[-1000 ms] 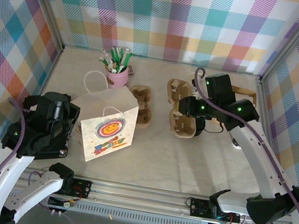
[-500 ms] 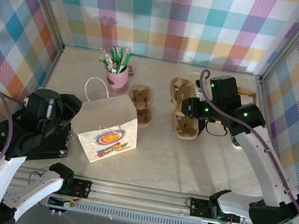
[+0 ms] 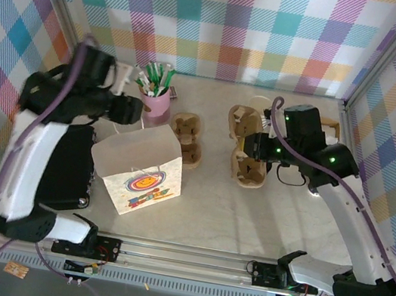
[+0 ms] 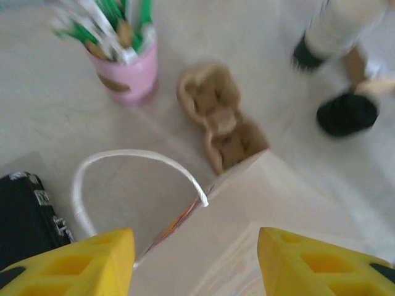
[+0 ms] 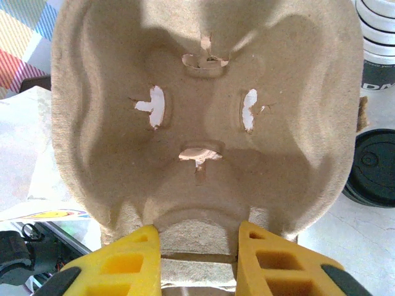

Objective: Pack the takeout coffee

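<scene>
The takeout coffee shows as a round black lid (image 5: 374, 168) at the right edge of the right wrist view, on the table beside the carrier. My right gripper (image 5: 199, 237) (image 3: 253, 147) is shut on the narrow middle of a brown pulp cup carrier (image 5: 203, 111) (image 3: 248, 169), one yellow finger on each side of it. A white paper bag (image 3: 140, 169) (image 4: 259, 222) with a smiley print stands at the front left. My left gripper (image 4: 194, 246) (image 3: 128, 109) hovers open over the bag's top edge and white loop handle (image 4: 133, 155), with nothing between its fingers.
A pink cup of green-white pens (image 3: 154, 94) (image 4: 126, 68) stands at the back. A second pulp carrier (image 3: 188, 140) (image 4: 219, 117) lies right of the bag. Stacked lidless cups (image 5: 378, 37) stand beside the coffee. A black case (image 3: 71, 172) lies left of the bag.
My left arm swung from the front left up and back until it was over the bag's handle. The right gripper and carrier drifted slightly to the right.
</scene>
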Tool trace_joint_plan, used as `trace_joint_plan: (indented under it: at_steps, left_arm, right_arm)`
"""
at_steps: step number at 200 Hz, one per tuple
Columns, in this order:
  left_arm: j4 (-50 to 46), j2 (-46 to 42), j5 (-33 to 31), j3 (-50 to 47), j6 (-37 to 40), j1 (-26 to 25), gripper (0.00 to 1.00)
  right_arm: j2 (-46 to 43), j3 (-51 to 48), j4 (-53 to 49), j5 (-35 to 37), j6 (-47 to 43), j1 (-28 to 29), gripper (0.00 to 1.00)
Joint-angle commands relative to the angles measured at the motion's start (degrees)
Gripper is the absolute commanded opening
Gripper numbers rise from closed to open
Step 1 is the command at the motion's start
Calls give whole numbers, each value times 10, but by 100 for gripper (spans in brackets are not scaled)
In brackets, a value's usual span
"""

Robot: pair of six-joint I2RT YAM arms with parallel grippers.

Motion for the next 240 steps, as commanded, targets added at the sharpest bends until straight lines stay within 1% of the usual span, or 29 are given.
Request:
trace_joint_plan:
  at_steps: [1, 18, 51, 97, 153, 176, 189, 207, 240]
  left_arm:
    - [-63, -2, 41, -29, 115, -4, 55]
    - [-47, -14, 39, -71, 137, -5, 57]
    - [-40, -14, 10, -119, 141, -5, 56]
    - [-19, -9, -31, -151, 138, -5, 47]
    - [-15, 13, -12, -121, 139, -5, 46]
    - [-17, 22, 22, -88, 143, -5, 46]
    - [-15, 24, 29, -68, 143, -5, 46]
    - [-8, 24, 17, -59, 146, -5, 47]
    - [-19, 38, -31, -96, 162, -5, 48]
  right_arm:
    - [-12, -4, -4, 0, 9, -1, 0]
    - [-16, -1, -4, -1, 16, -1, 0]
    - [-22, -7, -10, 7, 20, -1, 0]
    - [-17, -6, -12, 2, 22, -1, 0]
    - [-9, -6, -8, 3, 21, -1, 0]
    - [-7, -11, -7, -1, 21, -1, 0]
    - [-7, -12, -6, -3, 19, 0, 0]
    - [-5, -13, -4, -3, 14, -1, 0]
    - [0, -8, -2, -3, 8, -1, 0]
